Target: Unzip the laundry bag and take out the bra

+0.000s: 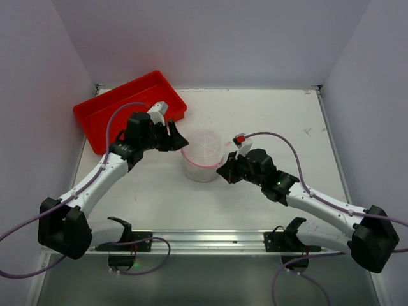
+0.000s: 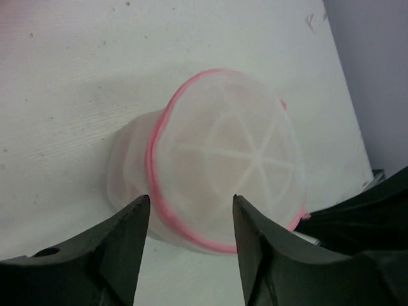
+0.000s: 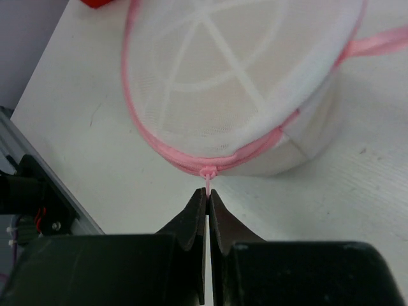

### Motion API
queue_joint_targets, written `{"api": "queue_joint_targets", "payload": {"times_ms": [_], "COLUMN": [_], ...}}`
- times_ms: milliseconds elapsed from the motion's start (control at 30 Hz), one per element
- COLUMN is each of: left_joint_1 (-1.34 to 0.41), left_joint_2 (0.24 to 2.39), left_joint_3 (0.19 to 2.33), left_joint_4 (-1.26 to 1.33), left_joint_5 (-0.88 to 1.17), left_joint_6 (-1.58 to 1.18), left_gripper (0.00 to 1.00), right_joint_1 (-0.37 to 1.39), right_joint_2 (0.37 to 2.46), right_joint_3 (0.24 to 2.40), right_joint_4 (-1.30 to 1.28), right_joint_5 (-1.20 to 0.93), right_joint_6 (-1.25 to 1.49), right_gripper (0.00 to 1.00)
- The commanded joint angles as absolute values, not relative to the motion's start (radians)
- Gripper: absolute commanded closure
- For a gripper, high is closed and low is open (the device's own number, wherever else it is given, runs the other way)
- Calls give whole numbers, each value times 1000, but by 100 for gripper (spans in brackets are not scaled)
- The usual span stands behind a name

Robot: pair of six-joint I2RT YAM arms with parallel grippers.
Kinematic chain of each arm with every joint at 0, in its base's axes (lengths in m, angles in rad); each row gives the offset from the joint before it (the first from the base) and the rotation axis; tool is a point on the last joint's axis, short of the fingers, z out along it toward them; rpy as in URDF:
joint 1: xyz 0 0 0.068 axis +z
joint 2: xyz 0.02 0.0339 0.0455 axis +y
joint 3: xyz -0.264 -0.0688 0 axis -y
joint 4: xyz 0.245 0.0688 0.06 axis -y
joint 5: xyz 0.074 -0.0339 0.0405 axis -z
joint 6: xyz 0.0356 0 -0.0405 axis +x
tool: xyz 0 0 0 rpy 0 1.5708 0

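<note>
On the white table [image 1: 268,121], with the red plastic tray [image 1: 108,115] at its far left, the round white mesh laundry bag [image 1: 203,153] with its pink zipper rim stands between our arms. Our left gripper [image 2: 191,210] hangs spread wide at the bag's rim, holding nothing. Our right gripper [image 3: 208,196] is pinched tight on the small pink zipper pull [image 3: 208,177]. The zipper looks fully shut, so we judge unzipping has barely begun. The bra is presumably inside, though we cannot make it out through the mesh.
</note>
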State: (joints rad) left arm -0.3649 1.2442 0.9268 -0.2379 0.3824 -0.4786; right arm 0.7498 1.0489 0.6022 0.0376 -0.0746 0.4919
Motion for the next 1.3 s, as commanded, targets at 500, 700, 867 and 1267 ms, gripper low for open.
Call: {"api": "queue_joint_targets", "payload": {"times_ms": [500, 700, 867, 1267], "left_joint_1": [-552, -578, -575, -665], "left_joint_2": [960, 1098, 1117, 911], "left_joint_3": [640, 696, 707, 442], "left_joint_4": [-100, -35, -50, 75], "left_joint_5": [103, 61, 6, 8], "left_joint_6": [-997, -989, -970, -1165], "left_gripper": [26, 58, 100, 98], "right_joint_1": [956, 960, 959, 778], "right_joint_2": [1341, 1342, 1293, 1109], "right_joint_3": [856, 856, 804, 701], "right_joint_4": [127, 104, 28, -107], "right_joint_5": [-5, -2, 50, -28], "right_joint_6": [653, 657, 631, 459], "right_gripper": [100, 100, 100, 100]}}
